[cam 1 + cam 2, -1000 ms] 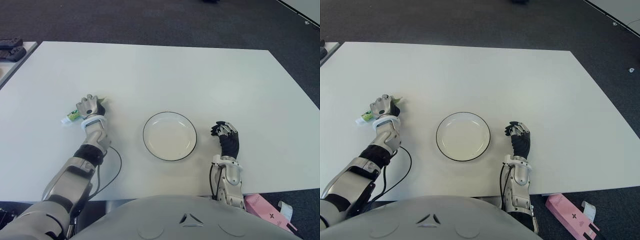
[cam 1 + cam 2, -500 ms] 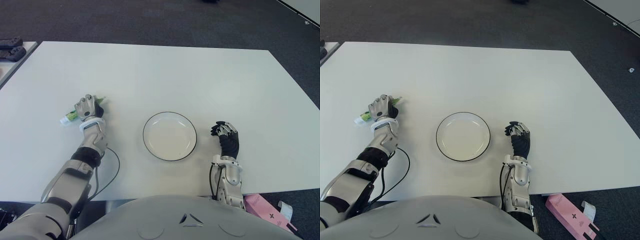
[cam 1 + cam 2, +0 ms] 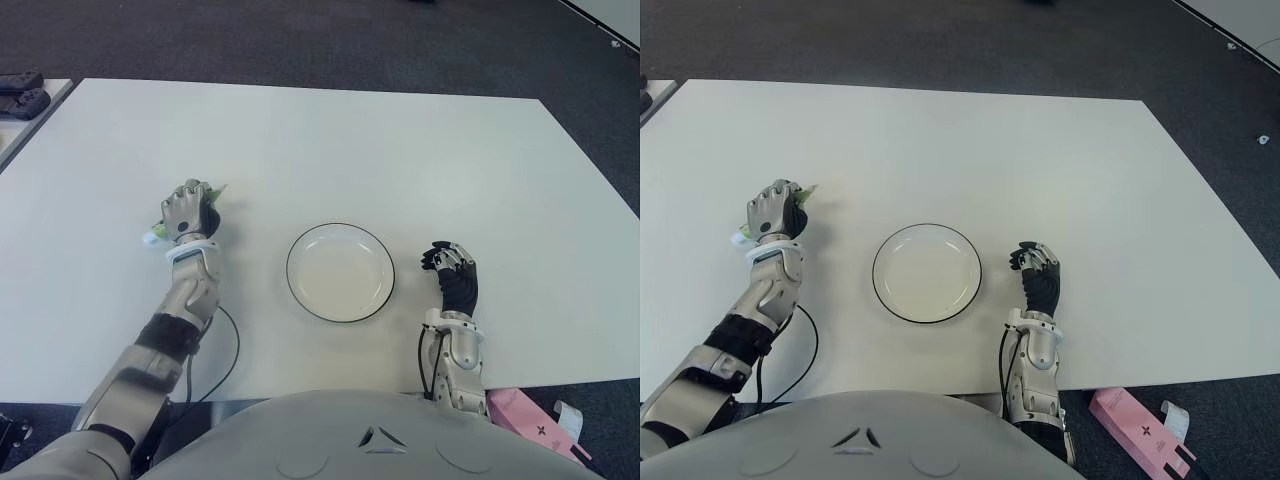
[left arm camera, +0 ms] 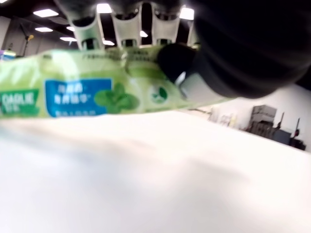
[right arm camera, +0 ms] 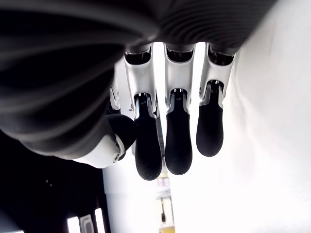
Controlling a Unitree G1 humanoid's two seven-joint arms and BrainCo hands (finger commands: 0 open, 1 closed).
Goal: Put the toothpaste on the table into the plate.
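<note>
Left eye view: white table (image 3: 330, 140) seen from above, with the plate (image 3: 340, 272) near the front edge, between the two hands.
Left hand (image 3: 188, 211): well to the left of the plate, fingers closed around the toothpaste (image 4: 92, 88).
Toothpaste in the eye views: mostly covered by the hand; only a green end showing on the plate side and a pale end on the far-left side.
Left wrist view: green tube pressed between the fingers (image 4: 131, 22) above and the thumb (image 4: 177, 60) in front; printed label partly readable, left end cut off by the picture edge.
Tube and table: not touching; tube lifted a little above the table surface.
Plate: white with a dark rim, nothing in it, apart from both hands.
Right hand (image 3: 455, 275): just to the right of the plate, idle, holding nothing.
Right wrist view: fingers (image 5: 177, 141) loosely curled, thumb beside them, nothing inside the palm; palm itself mostly in shadow.
Dark floor (image 3: 300, 40): beyond the table.
Pink box (image 3: 1142, 432): below the front right corner of the table, partly cut off.
Dark objects (image 3: 22, 92): on another surface at the far left, cut off, kind not clear.
</note>
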